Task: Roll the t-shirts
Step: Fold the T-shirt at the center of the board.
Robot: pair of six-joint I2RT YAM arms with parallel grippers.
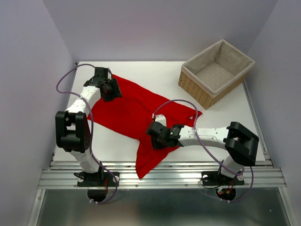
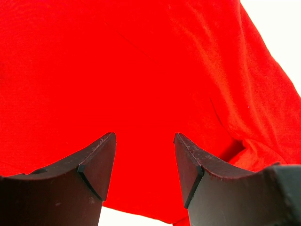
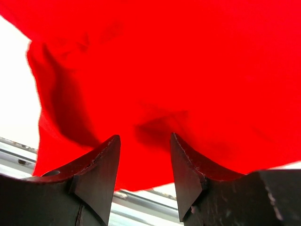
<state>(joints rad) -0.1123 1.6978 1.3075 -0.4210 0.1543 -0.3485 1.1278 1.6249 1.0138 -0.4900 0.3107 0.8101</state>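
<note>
Under the right gripper lies the t-shirt.

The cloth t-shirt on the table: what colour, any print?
Plain bright red t-shirt, no print visible; best seen in top external view.

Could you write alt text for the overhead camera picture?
A red t-shirt lies rumpled on a white table, one end reaching the near edge. The robot's left gripper is at its far corner and the right gripper over its near part; a wicker basket stands at far right.
</note>
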